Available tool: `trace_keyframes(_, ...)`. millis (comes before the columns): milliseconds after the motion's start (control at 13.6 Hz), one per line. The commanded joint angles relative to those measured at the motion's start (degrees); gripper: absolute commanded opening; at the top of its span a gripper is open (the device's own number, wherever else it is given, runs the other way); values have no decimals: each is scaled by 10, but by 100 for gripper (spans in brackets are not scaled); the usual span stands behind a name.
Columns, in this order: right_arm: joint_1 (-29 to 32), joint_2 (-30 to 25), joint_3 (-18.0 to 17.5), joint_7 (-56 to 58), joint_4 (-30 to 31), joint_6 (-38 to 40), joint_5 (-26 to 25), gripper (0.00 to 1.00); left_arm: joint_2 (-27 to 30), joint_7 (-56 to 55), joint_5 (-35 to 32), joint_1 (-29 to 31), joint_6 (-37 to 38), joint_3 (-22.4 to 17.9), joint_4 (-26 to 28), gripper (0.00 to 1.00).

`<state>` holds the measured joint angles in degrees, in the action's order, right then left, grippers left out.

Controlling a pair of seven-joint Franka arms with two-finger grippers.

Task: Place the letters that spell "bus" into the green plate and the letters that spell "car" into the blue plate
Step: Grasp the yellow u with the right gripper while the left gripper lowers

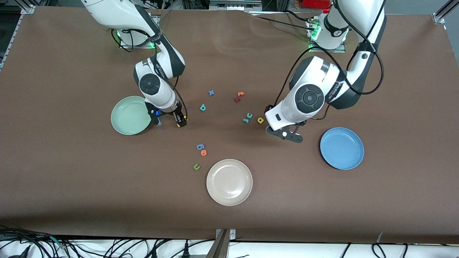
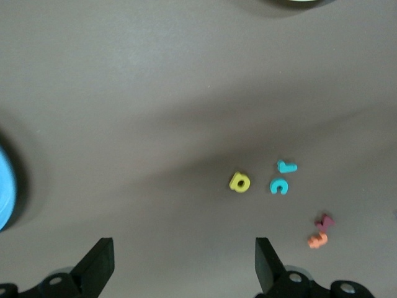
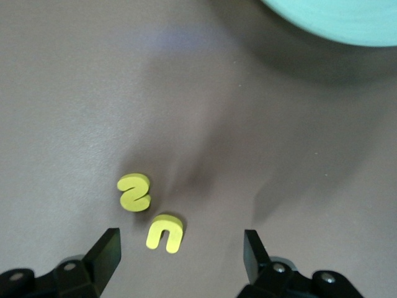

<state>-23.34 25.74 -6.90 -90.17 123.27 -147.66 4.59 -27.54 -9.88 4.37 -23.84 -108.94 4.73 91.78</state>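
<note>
My right gripper [image 1: 169,122] [image 3: 181,242] hangs open and low over the table beside the green plate [image 1: 131,115] [image 3: 335,18]. The yellow "u" [image 3: 165,233] lies between its fingers, close to one of them, and the yellow "s" [image 3: 134,192] lies just past it. The teal "b" [image 1: 203,107] sits toward the table's middle. My left gripper [image 1: 283,133] [image 2: 184,245] is open and empty, close by the yellow "a" [image 1: 260,120] [image 2: 239,182], teal "c" [image 1: 248,115] [image 2: 279,185] and teal "r" [image 1: 245,121] [image 2: 286,166]. The blue plate [image 1: 341,148] [image 2: 5,192] lies toward the left arm's end.
A beige plate [image 1: 229,182] sits nearest the front camera. Beside it lie a dark green "u" [image 1: 196,166], an orange "o" [image 1: 203,152] and a blue letter [image 1: 200,146]. A blue "x" [image 1: 211,92] and orange and red letters [image 1: 239,96] lie nearer the bases.
</note>
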Motion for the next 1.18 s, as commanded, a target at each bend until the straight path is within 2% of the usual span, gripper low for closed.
trace_keyframes(0,2,8,-2,-4,7,-27,9,88,10,-5,6,-19,-104,-1,76,100)
trace_keyframes(221,2,15,-3,-5,6,-45,9,88,-8,-8,1,-24,-116,-1,79,100)
trace_keyframes(443,3,20,-4,-5,1,-47,16,88,-34,-29,2,-45,-197,-1,106,100)
trace_keyframes(590,1,25,-6,-5,-9,-48,38,85,-35,-37,-1,-55,-224,-2,127,100)
trace_keyframes(664,0,27,-6,-3,-11,-48,38,77,-37,-37,-1,-56,-238,-2,137,100)
trace_keyframes(811,1,28,-6,8,-10,-47,38,54,-38,-37,-2,-58,-295,-2,173,100)
trace_keyframes(885,0,28,-6,9,-10,-47,38,47,-43,-37,-1,-58,-308,-2,179,100)
trace_keyframes(959,1,28,-7,11,-10,-47,38,42,-45,-37,-2,-60,-315,-2,181,100)
trace_keyframes(1106,1,28,-7,14,-10,-47,38,43,-47,-37,-2,-67,-332,-2,190,100)
